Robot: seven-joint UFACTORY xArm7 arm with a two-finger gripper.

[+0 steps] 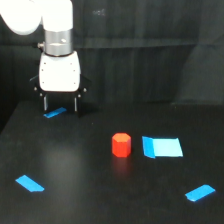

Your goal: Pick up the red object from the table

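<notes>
The red object [121,145] is a small stubby red-orange cylinder standing upright near the middle of the black table [90,170]. My gripper [61,106] hangs from the white arm at the exterior view's upper left, well away from the cylinder. Its two dark fingers [46,104] point down and stand apart, open, with nothing between them. A small blue patch [54,113] lies on the table just below the fingertips.
A larger blue patch [162,147] lies flat just to the exterior view's right of the cylinder. Two more blue patches lie near the front, one at the left [29,183] and one at the right [200,192]. A black curtain [150,50] closes the back.
</notes>
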